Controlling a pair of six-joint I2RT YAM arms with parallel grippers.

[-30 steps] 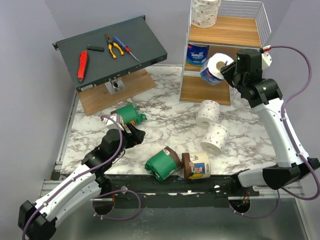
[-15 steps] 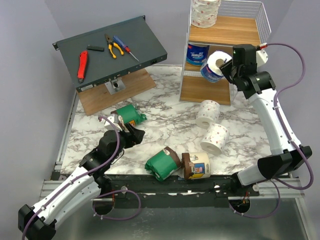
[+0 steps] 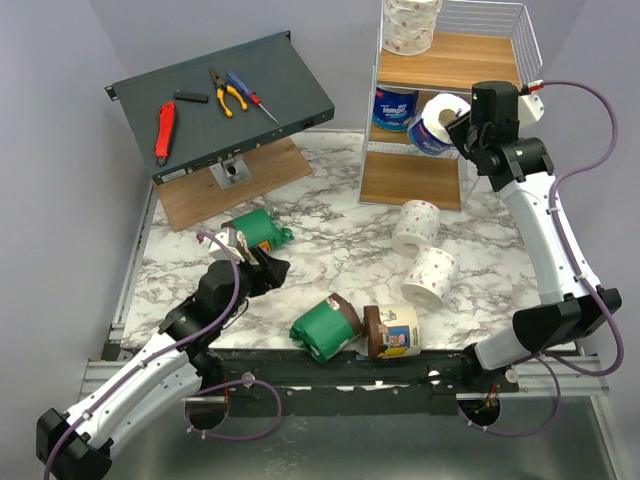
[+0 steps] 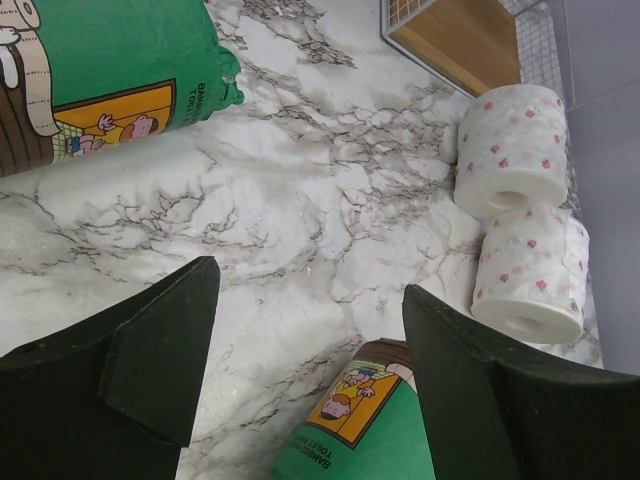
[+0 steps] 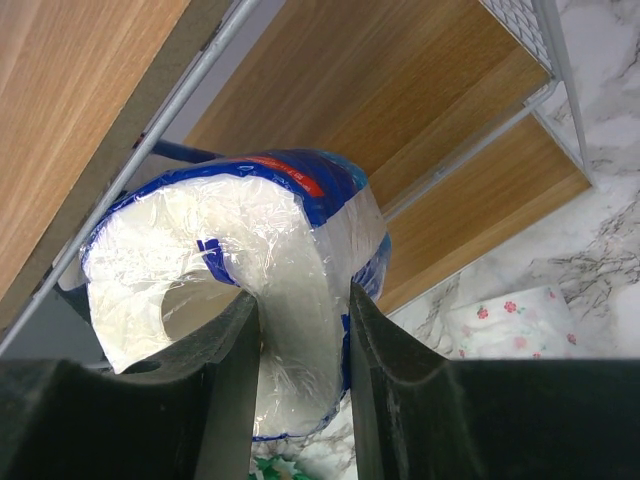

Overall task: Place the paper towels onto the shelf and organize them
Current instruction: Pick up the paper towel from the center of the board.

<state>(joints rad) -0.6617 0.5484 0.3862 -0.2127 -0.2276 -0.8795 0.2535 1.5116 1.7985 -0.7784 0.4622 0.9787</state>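
The shelf (image 3: 440, 62) holds 1 pink-speckled roll (image 3: 411, 24) on top, 1 blue-wrapped roll (image 3: 395, 107) on its middle board; the right gripper (image 5: 300, 330) clamps a 2nd blue-and-white roll (image 5: 250, 250) at that board's edge; the left gripper (image 4: 310, 330) gapes empty.

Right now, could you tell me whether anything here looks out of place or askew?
Yes. Two green rolls, a cream-and-brown roll and two speckled rolls sit scattered on the marble table, off the shelf. The blue-and-white roll in the right gripper hangs tilted at the middle tier, its wall squeezed between the fingers.
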